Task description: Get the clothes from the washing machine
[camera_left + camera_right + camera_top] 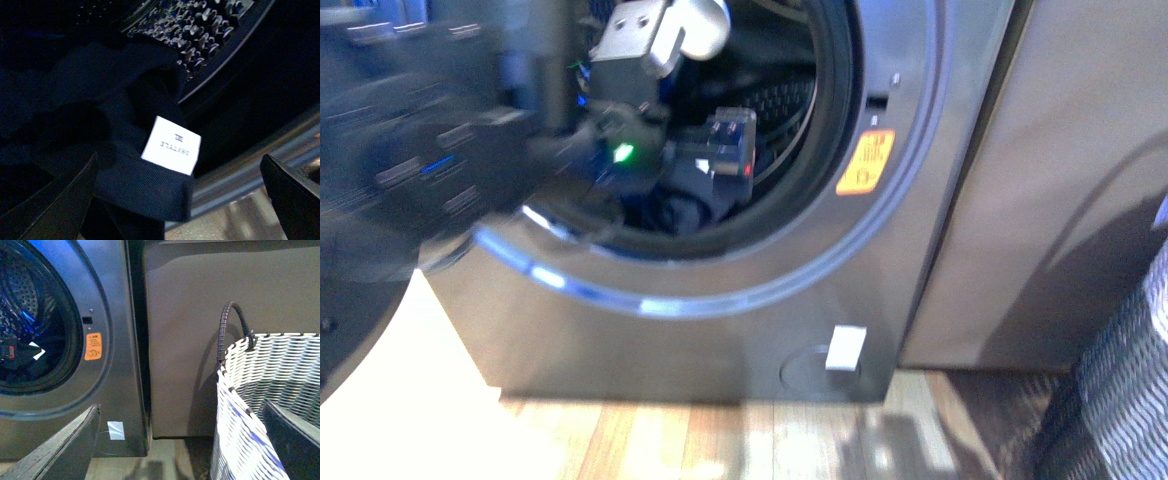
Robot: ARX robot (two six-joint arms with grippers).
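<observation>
The grey washing machine [880, 260] stands with its porthole open, and its orange-yellow sticker [865, 162] shows beside the rim. My left arm reaches into the drum, where the left gripper [722, 155] hangs just above the dark navy clothes [682, 212]. In the left wrist view the clothes [125, 100] lie on the perforated steel drum [200, 25] with a white tag [171, 145] facing up. The left gripper [180, 210] is open, and a fold of fabric lies between its fingers without being gripped. My right gripper [182, 450] is open and empty, outside the machine [112, 390].
A grey, white and black woven basket [270, 390] with a dark handle stands on the floor right of the machine and also shows in the front view [1120, 390]. The open door [390, 160] is blurred at the left. A grey cabinet panel [1060, 150] adjoins the machine. The floor [720, 440] is wooden.
</observation>
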